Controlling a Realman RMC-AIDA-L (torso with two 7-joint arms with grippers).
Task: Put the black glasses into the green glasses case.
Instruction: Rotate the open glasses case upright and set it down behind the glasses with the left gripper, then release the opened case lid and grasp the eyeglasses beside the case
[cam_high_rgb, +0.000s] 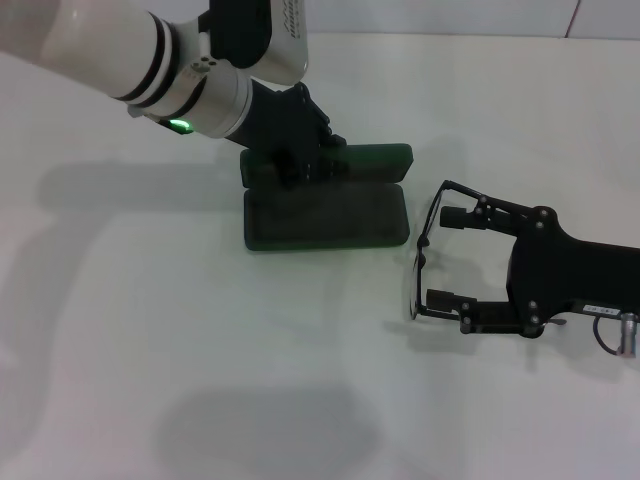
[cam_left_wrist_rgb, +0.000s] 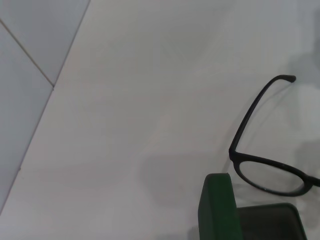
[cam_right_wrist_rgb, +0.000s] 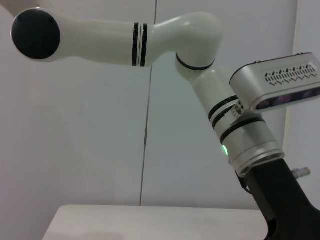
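The green glasses case (cam_high_rgb: 330, 218) lies open at mid table, its lid (cam_high_rgb: 372, 160) standing upright at the back. My left gripper (cam_high_rgb: 292, 160) sits on the lid's middle, shut on it. The left wrist view shows the lid's edge (cam_left_wrist_rgb: 218, 205) and the black glasses (cam_left_wrist_rgb: 270, 172) beyond it. In the head view the black glasses (cam_high_rgb: 418, 262) are to the right of the case, lenses facing it. My right gripper (cam_high_rgb: 450, 256) is open, its two fingers (cam_high_rgb: 455, 215) spread between the temple arms just behind the lenses.
The white table (cam_high_rgb: 200, 350) stretches wide to the left and front of the case. The right wrist view shows only my left arm (cam_right_wrist_rgb: 200, 45) against a pale wall, and the table's far edge.
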